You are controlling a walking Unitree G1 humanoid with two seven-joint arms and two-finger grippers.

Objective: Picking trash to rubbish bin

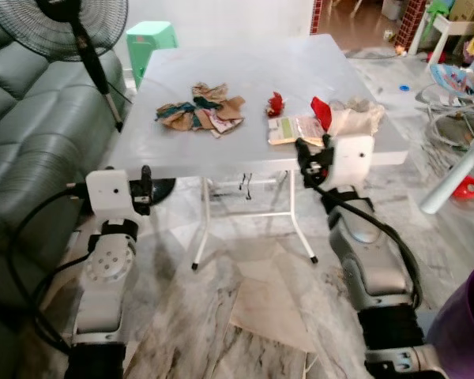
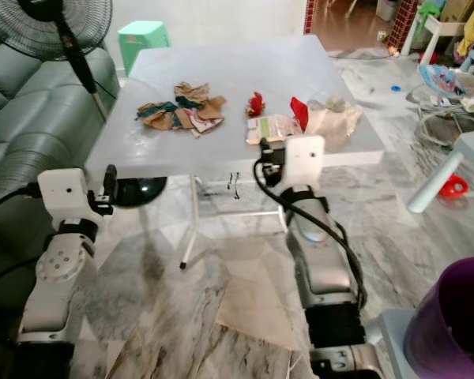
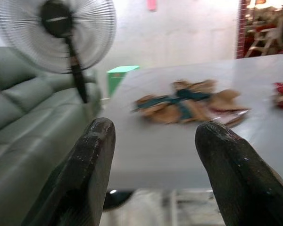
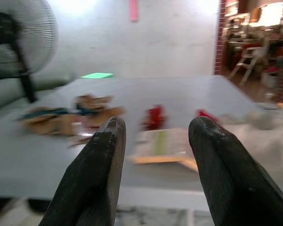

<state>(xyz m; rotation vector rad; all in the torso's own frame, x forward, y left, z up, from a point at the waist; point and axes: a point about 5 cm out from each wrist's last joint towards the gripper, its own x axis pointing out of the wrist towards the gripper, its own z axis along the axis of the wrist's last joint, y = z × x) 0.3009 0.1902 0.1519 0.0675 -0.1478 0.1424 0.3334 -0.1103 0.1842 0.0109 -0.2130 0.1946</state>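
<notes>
On the white folding table [image 1: 245, 67] lies a heap of crumpled brown and teal paper [image 1: 199, 110]. To its right are a small red wrapper [image 1: 276, 104], a flat green-and-white packet [image 1: 292, 129], a red scrap [image 1: 321, 112] and a crumpled beige bag [image 1: 357, 118]. My right gripper [image 1: 308, 158] is open at the table's front edge, just short of the packet [image 4: 158, 143]. Above table height, at the front left corner of the table, my left gripper [image 1: 144, 188] is open, facing the paper heap [image 3: 188, 101]. Neither holds anything. The purple bin [image 1: 466, 324] stands at my lower right.
A standing fan [image 1: 63, 24] and a green-grey sofa [image 1: 31, 118] are on the left. A green stool [image 1: 150, 39] stands behind the table. A flat sheet of cardboard [image 1: 272, 304] lies on the marble floor. Toys and furniture clutter the right side [image 1: 458, 87].
</notes>
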